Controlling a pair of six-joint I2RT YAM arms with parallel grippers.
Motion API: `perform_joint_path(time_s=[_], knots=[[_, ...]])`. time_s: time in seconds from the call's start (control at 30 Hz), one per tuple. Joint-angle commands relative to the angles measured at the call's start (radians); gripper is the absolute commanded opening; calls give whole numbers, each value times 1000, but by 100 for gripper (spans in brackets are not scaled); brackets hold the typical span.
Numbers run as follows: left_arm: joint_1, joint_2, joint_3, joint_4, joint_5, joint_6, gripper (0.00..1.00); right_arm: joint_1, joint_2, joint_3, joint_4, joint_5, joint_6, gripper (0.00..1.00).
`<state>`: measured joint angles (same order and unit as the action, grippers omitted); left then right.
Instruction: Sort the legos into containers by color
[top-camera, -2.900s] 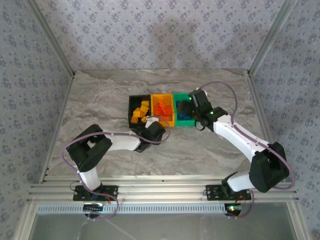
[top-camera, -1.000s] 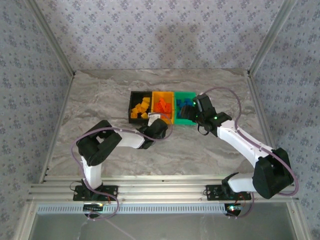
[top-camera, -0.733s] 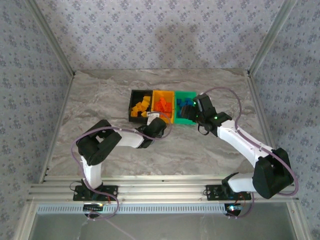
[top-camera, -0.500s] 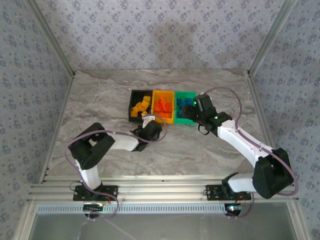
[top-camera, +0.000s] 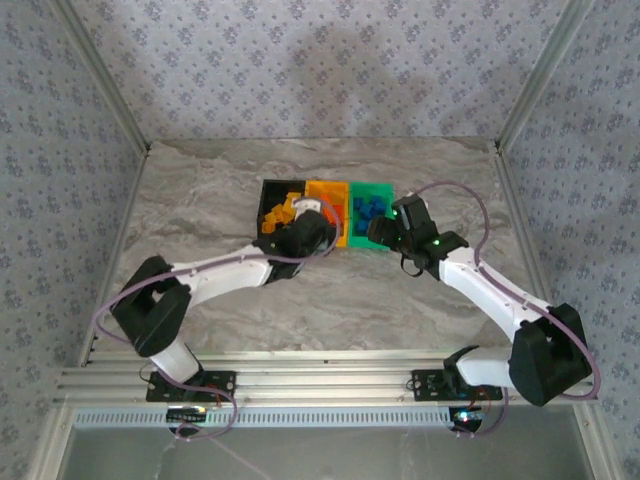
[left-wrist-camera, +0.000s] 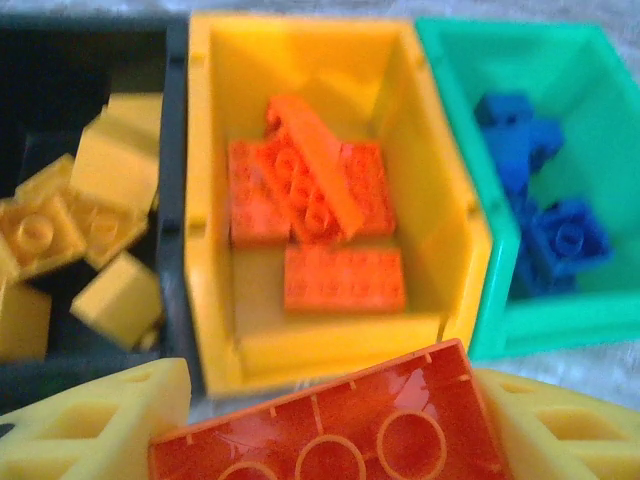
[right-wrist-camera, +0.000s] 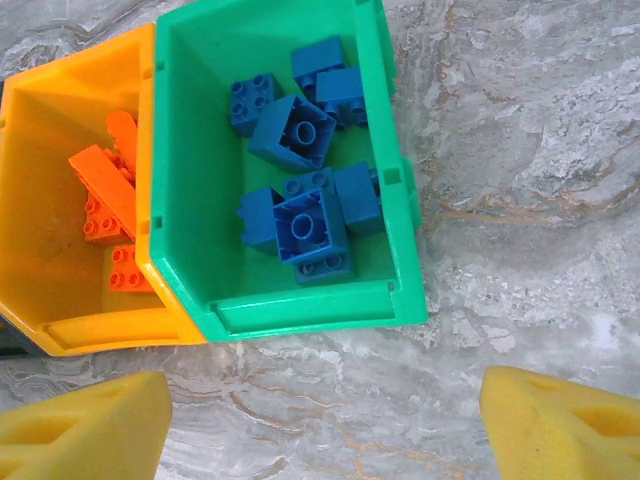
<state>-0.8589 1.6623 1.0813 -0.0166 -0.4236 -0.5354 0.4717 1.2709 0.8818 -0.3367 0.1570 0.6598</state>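
Observation:
My left gripper (left-wrist-camera: 335, 415) is shut on an orange-red lego (left-wrist-camera: 330, 435), held underside up between its yellow fingers, just short of the yellow-orange container (left-wrist-camera: 200, 200). That container holds several orange-red legos (left-wrist-camera: 320, 205). Yellow legos (left-wrist-camera: 100, 230) lie in the black container (left-wrist-camera: 175, 150), and blue legos (right-wrist-camera: 300, 225) in the green one (right-wrist-camera: 300, 315). Seen from above, the left gripper (top-camera: 305, 225) hangs over the near end of the middle container (top-camera: 325, 190). My right gripper (right-wrist-camera: 320, 430) stands open over bare table just in front of the green container (top-camera: 372, 192).
The three containers sit joined in a row at the middle of the marble table (top-camera: 200, 200). Patterned walls and metal posts close in the back and both sides. Both arms reach in from the near edge, one on each side of the row.
The left gripper has closed on the orange-red lego and carried it from the table in front of the containers up over the middle one. The right arm has barely shifted.

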Motion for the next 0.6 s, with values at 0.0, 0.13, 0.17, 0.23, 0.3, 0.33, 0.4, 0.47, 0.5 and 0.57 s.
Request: perform_joint_path(time_s=[0.0, 0.13, 0.17, 0.23, 0.3, 0.33, 0.4, 0.47, 0.5, 0.57], knots=[[49, 110, 112, -76, 38, 40, 50, -9, -37, -10, -25, 10, 21, 83], [84, 214, 232, -94, 78, 48, 67, -15, -59, -10, -40, 9, 24, 83], [87, 230, 256, -101, 78, 49, 75, -17, -64, -12, -42, 7, 24, 83], [91, 239, 291, -112, 77, 50, 86, -18, -75, -11, -51, 9, 26, 84], [89, 208, 299, -114, 76, 52, 94, -19, -87, -9, -57, 9, 24, 85], [88, 178, 287, -109, 77, 52, 100, -18, -96, -11, -60, 11, 24, 86], [83, 105, 248, -92, 69, 57, 100, -20, -113, -16, -65, 16, 30, 88], [81, 18, 192, -79, 63, 52, 100, -22, -131, -23, -72, 22, 36, 89], [83, -38, 159, -74, 57, 48, 100, -23, -140, -27, -71, 25, 34, 89], [82, -144, 86, -69, 23, 50, 100, -24, -156, -32, -67, 41, 22, 89]])
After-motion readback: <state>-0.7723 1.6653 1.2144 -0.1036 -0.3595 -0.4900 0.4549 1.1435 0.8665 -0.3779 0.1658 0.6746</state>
